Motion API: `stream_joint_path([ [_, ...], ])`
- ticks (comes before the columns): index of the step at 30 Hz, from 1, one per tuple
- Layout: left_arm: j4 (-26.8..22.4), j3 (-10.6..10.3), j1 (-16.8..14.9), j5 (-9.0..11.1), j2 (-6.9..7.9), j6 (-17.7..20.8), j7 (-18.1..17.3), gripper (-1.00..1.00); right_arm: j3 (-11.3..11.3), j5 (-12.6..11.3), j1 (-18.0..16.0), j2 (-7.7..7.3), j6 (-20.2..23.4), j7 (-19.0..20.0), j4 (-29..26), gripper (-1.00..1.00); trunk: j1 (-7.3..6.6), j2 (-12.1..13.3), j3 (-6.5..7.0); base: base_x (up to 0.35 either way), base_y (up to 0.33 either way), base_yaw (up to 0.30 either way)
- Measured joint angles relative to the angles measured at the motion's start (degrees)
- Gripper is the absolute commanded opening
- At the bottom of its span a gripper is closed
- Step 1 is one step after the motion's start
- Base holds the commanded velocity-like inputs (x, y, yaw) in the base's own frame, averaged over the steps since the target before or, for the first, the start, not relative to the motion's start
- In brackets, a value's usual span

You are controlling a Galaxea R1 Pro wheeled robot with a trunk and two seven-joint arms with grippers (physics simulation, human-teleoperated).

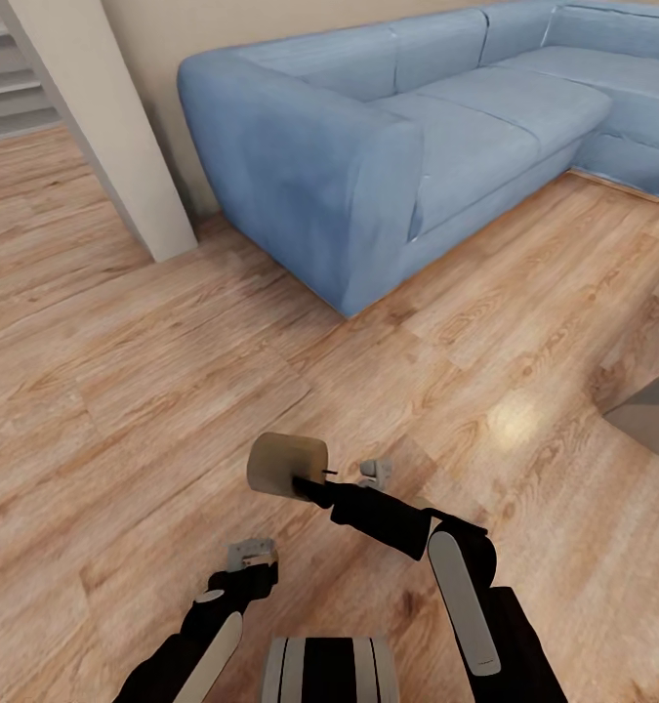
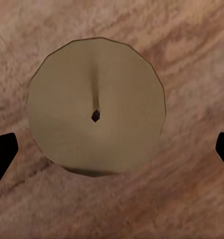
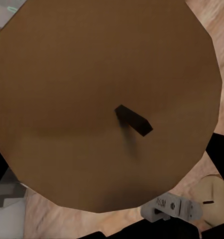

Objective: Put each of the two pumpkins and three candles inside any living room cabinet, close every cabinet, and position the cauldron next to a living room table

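Even, soft daylight; a pale glare patch on the wooden floor (image 1: 513,422); both wrist views blurred and coarse.

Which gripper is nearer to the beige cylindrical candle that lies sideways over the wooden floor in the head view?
Right. The right gripper is at the beige cylindrical candle's wick end and seems to grip it; the left gripper is apart, nearer the robot's body.

sofa (image 1: 417,137) at the far wall, stairs (image 1: 12,78) far left, candle (image 1: 287,466) over the floor (image 1: 124,391) in front, right gripper (image 1: 305,483) at its right end
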Motion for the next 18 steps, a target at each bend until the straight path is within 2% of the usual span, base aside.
stream_joint_path([
  [4,0.0,0.0,0.0,0.0,0.00,0.0,0.0,1.00,0.0,0.0,0.0,0.00,0.0,0.0,0.0,-1.00,0.00,0.0,0.00,0.000,0.000,0.000],
  [9,0.0,0.0,0.0,0.0,0.00,-0.1,0.0,1.00,0.1,0.2,0.0,0.00,-0.1,-0.1,0.0,-1.00,0.13,-0.1,-1.10,0.000,0.000,0.000],
  [16,0.1,0.3,0.0,-0.1,0.12,-0.1,0.0,1.00,0.2,0.1,0.0,0.00,-0.1,-0.1,0.0,-1.00,0.13,-0.1,-1.11,0.000,0.000,0.000],
  [18,0.1,0.4,0.0,-0.1,0.18,-0.1,0.0,1.00,0.2,0.3,0.0,0.00,-0.2,-0.1,0.0,-1.00,0.18,-0.1,-1.54,0.000,0.000,0.000],
])
